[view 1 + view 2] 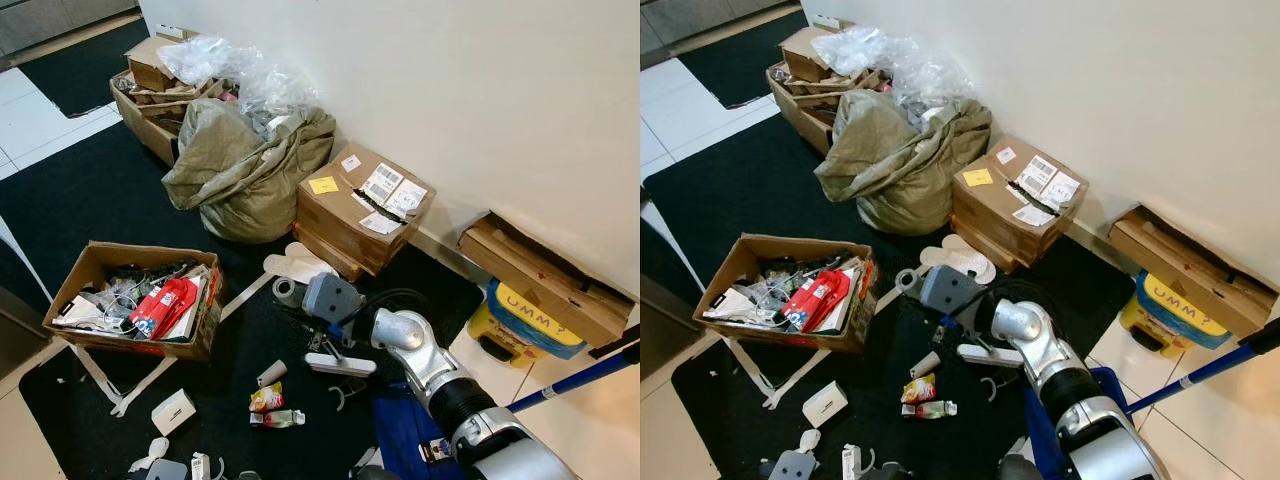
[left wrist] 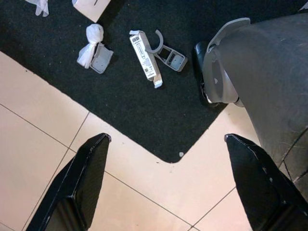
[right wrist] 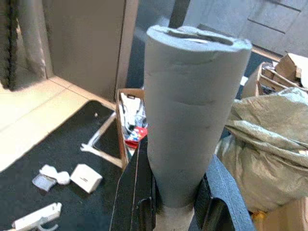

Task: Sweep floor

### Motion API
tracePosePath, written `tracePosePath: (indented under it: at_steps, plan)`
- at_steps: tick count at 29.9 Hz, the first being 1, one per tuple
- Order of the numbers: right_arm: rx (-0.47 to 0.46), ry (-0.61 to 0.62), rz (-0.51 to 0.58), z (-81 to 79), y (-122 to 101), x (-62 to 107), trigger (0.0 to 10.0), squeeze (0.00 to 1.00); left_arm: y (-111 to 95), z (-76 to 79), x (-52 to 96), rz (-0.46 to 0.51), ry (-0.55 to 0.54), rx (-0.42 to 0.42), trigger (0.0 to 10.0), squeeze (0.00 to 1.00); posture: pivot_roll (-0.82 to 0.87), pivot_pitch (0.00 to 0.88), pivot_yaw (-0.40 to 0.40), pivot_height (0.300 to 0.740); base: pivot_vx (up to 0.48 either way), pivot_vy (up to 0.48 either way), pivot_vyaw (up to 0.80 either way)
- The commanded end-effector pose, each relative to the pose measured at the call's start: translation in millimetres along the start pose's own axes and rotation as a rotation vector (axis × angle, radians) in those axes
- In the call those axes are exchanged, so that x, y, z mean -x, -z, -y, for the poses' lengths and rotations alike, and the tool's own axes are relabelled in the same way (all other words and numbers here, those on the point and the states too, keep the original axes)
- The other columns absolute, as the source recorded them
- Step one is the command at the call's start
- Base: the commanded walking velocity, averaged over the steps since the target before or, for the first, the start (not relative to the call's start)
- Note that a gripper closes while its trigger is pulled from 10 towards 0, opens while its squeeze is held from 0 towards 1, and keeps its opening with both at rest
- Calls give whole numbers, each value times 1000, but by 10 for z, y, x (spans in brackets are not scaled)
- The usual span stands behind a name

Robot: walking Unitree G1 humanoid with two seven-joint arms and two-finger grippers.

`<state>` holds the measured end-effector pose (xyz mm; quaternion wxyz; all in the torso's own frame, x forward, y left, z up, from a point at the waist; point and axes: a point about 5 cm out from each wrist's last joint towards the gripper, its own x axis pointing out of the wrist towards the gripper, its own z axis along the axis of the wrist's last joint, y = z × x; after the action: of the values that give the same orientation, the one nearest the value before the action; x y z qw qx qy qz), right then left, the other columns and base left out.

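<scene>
Right end effector clamped round grey foam handle. Left end effector wide open, empty. Risk: scattered litter just below, small white box, snagging mid-sweep.

Your broom handle is a thick grey foam-wrapped grip standing upright, clamped at its lower end between black fingers. The floor is black carpet bordered by pale tiles. Litter lies on the near carpet: a small white box, a snack packet, a paper tube.
</scene>
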<state>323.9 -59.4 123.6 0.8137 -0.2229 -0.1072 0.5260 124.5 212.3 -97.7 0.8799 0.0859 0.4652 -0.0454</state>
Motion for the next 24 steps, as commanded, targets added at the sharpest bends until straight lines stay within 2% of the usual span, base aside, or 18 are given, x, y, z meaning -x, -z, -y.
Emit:
tracePosePath:
  at_steps: [1,14,16,24]
  plan:
    - [-8,-14,13,-8,-18,13,10000,0,120,66,28,-45,25,-3,10000,0,-51,211,0,740,0,0,0]
    - [-17,-110,-41,-80,59,98,10000,0,156,28,47,-53,19,1,10000,0,-55,202,-3,740,0,0,0]
    - [-44,-166,-69,-123,95,155,10000,0,157,30,46,-53,19,-1,10000,0,-56,202,4,740,0,0,0]
    - [-60,-200,-75,-109,87,204,10000,0,139,15,41,-51,15,-3,10000,0,-58,202,5,740,0,0,0]
